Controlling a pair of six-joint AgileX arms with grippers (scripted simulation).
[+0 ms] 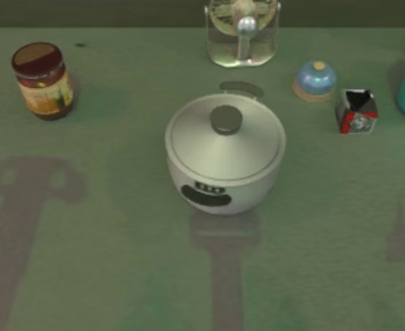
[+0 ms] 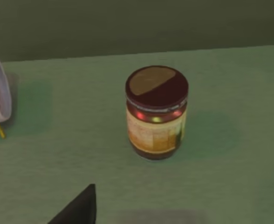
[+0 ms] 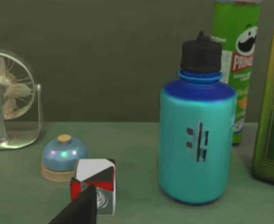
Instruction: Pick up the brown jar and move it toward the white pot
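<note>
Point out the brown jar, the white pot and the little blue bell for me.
brown jar [image 2: 156,86]: left wrist view, on its flat lid.
white pot [image 1: 224,119]: top view, on the lid's dark knob.
blue bell [image 1: 315,77]: top view, on its dome.

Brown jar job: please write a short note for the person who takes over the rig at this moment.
Grippers: neither arm shows in the top view. Each wrist view shows only a dark finger tip, left and right, so open or shut cannot be told. Nothing is held.
Things: the brown jar stands upright at the table's far left, alone; the left wrist camera looks at it. The white pot sits mid-table, lid on.
The right wrist camera faces a teal bottle, a bell and a small carton.
Done: nothing yet.
Left: grasp the jar, lift it, carry it toward the pot.
</note>
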